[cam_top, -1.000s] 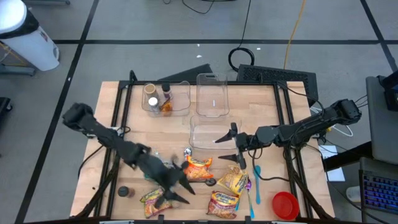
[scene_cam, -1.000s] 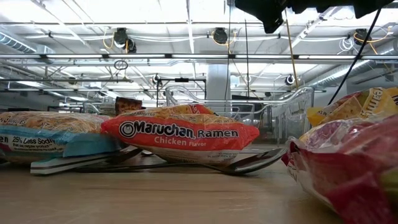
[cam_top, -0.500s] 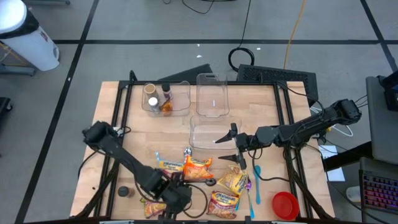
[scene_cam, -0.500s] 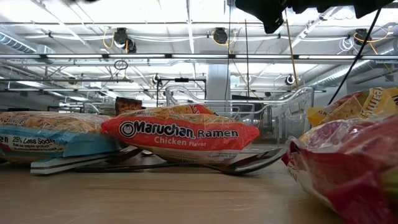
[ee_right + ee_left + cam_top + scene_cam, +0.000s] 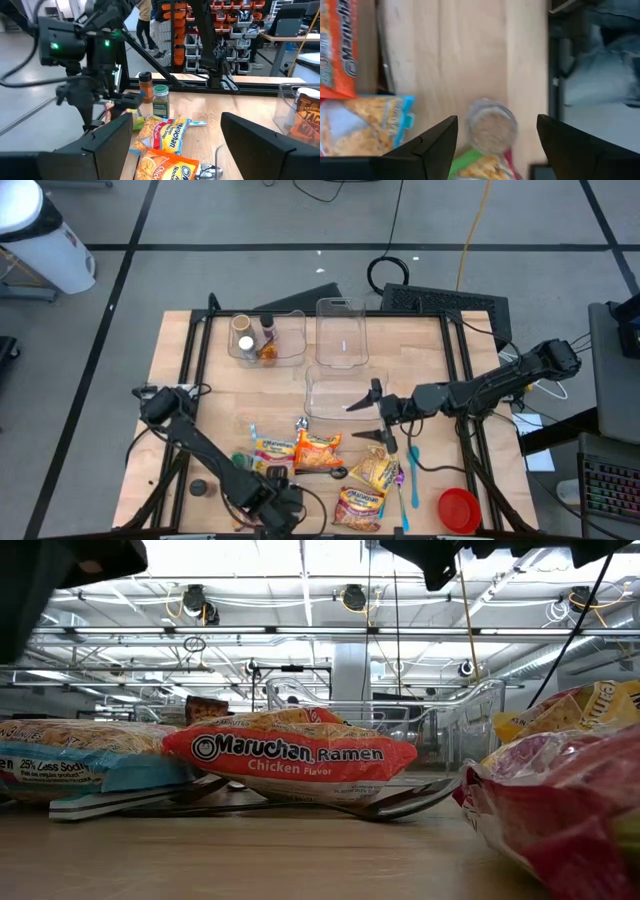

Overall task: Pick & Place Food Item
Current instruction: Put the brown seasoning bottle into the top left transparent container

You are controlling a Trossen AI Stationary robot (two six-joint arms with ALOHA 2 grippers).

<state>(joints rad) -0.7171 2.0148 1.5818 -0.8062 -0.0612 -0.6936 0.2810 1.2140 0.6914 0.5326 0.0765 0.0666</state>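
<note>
The left gripper point(image 5: 283, 515) hangs low over the near edge of the desk point(image 5: 200, 385), its jaws wide and holding nothing; between them the left wrist view shows a small round jar point(image 5: 492, 125) standing on the wood. Just beside it lie a blue-edged noodle packet point(image 5: 270, 448) and the orange Maruchan chicken ramen packet point(image 5: 318, 452), flat on the desk near its middle front. More ramen packets point(image 5: 362, 505) lie to the right, next to a blue utensil point(image 5: 413, 465) and a red bowl point(image 5: 458, 508). The right gripper point(image 5: 382, 420) waits over a clear bin point(image 5: 325, 395) at the desk's centre, jaws wide and empty.
</note>
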